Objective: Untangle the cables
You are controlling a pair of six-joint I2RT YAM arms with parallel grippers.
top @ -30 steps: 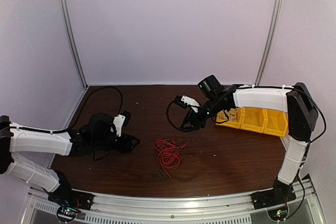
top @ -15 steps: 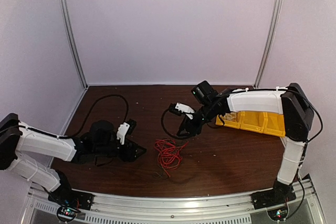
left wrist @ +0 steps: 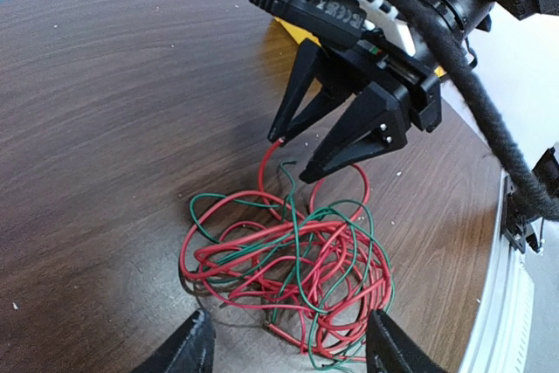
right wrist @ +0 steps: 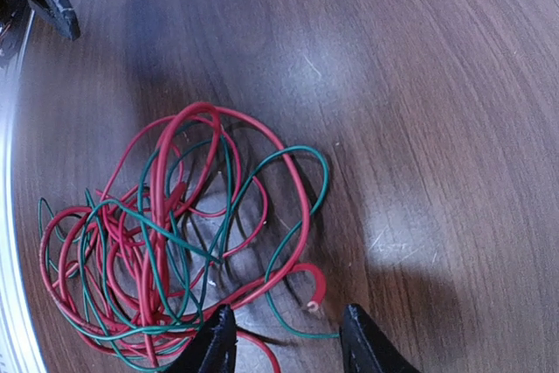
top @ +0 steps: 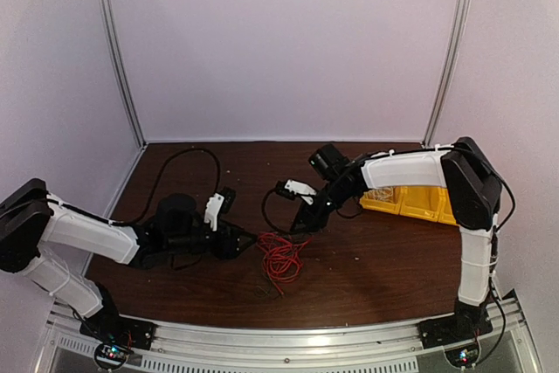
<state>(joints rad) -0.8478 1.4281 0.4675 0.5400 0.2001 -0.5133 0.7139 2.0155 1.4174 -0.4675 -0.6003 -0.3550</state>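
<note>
The cables (top: 279, 258) are thin red and green wires in one loose tangle on the brown table, near the front middle. In the left wrist view the cables (left wrist: 288, 259) lie just ahead of my left gripper (left wrist: 293, 351), which is open and low over the table. My right gripper (left wrist: 293, 158) hangs open at the tangle's far edge, tips pointing down. In the right wrist view a loose red wire end (right wrist: 310, 306) curls between the fingers of my right gripper (right wrist: 288, 338), not pinched. From above, the left gripper (top: 247, 242) and right gripper (top: 301, 223) flank the tangle.
A yellow bin (top: 419, 198) stands at the right of the table behind the right arm. A thick black arm cable (top: 175, 163) loops over the table at the back left. The metal rail (top: 288, 338) runs along the near edge.
Both arms have closed in on the tangle: the left gripper moved right, the right gripper moved left and toward the front. The cables have not moved.
</note>
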